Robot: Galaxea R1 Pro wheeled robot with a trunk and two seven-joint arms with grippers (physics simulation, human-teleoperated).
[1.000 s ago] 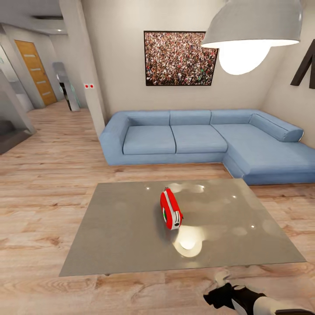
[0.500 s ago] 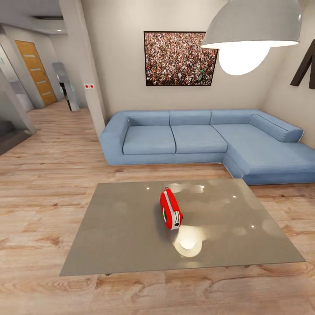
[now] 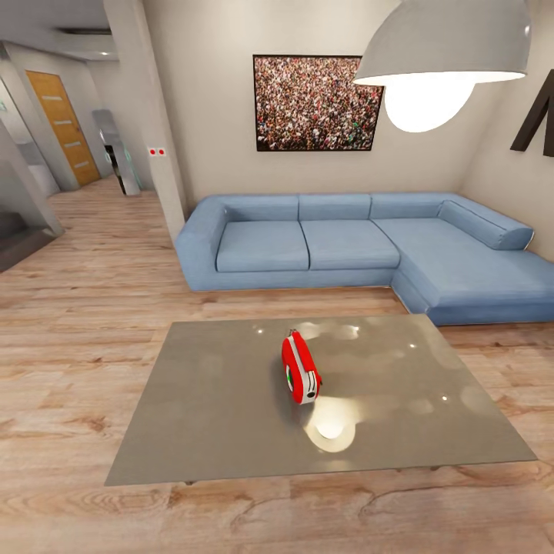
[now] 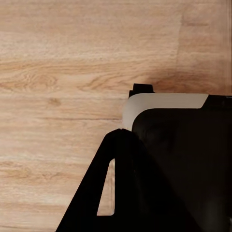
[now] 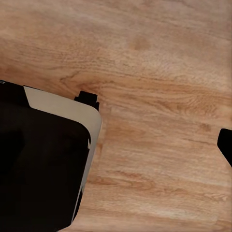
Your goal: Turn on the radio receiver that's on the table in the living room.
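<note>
1. Head view: radio receiver (image 3: 300,368) standing on edge near the middle of the table (image 3: 200,408), slightly toward the far edge, white band facing the near edge. Blue sofa (image 3: 346,246) beyond the far edge, pendant lamp (image 3: 446,46) overhead.
2. Left wrist view: pointing down at wood floor (image 4: 58,72); dark finger of left gripper (image 4: 121,193) beside the robot's black base (image 4: 183,154). Jaw opening: cannot tell.
3. Right wrist view: floor and base again; sliver of right gripper (image 5: 226,145) at frame edge. Opening: cannot tell.
4. Handling, judged: small, rigid, probably light, narrow footing on glossy top, so likely to slide or tip. Best pressed gently on the face, or steadied by the white edge band; avoid the thin wire loop.
</note>
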